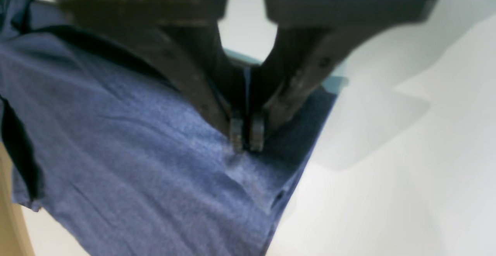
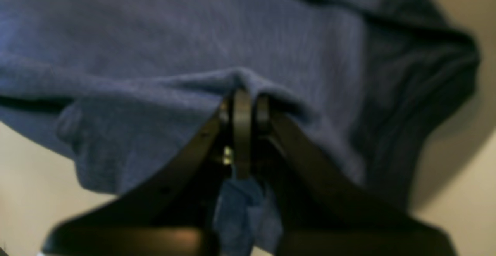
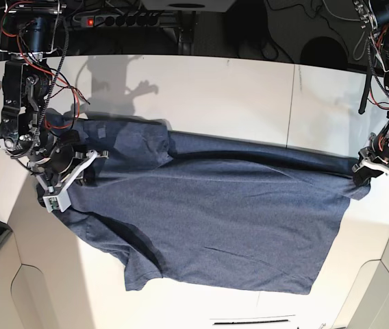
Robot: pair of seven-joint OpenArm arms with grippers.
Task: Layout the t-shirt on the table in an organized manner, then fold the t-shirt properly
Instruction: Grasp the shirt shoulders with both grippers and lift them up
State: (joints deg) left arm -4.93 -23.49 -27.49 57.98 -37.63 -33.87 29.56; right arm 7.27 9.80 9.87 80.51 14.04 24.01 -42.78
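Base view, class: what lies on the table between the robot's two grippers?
The t-shirt spans the stretch from the right gripper to the left gripper, each shut on it.

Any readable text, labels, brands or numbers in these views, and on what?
None can be read. The t-shirt shows only plain blue fabric; no lettering is visible on the side facing up. The table bears no markings. Both wrist views are blurred and show no print.

Both arms reach wide apart — left gripper (image 1: 246, 135) and right gripper (image 2: 248, 104) each pinched shut on t-shirt (image 3: 215, 212) fabric.
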